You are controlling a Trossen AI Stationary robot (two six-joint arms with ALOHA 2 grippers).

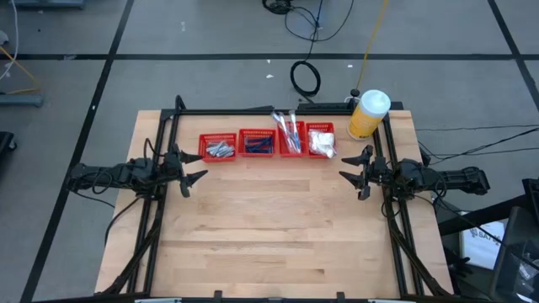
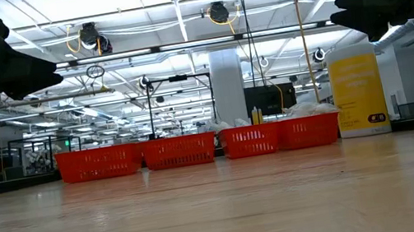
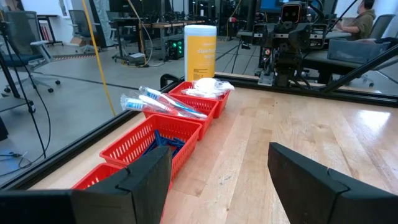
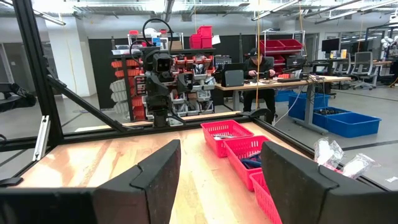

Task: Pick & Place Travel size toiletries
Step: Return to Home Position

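Note:
The toiletries lie in a row of red baskets near the table's far edge. From left to right these hold silvery-grey tubes [image 1: 218, 150], dark-blue sticks [image 1: 257, 146], white-teal handled sticks [image 1: 289, 130] that jut over the rim, and white clear-wrapped packets [image 1: 321, 141]. My left gripper [image 1: 200, 166] hovers open at the table's left side, just near of the tube basket. My right gripper [image 1: 352, 168] hovers open at the right side, near of the packet basket. Both are raised above the table, left [image 2: 8, 68] and right [image 2: 377, 6]. The left wrist view shows the sticks [image 3: 165, 102] and packets [image 3: 208, 87].
A big yellow white-capped bottle [image 1: 368, 114] stands at the far right corner, beside the packet basket. A black frame [image 1: 253, 110] runs along the far edge and both sides. Bare wood [image 1: 278, 219] fills the middle and near part. A person sits at a desk [image 4: 256, 65] beyond the table.

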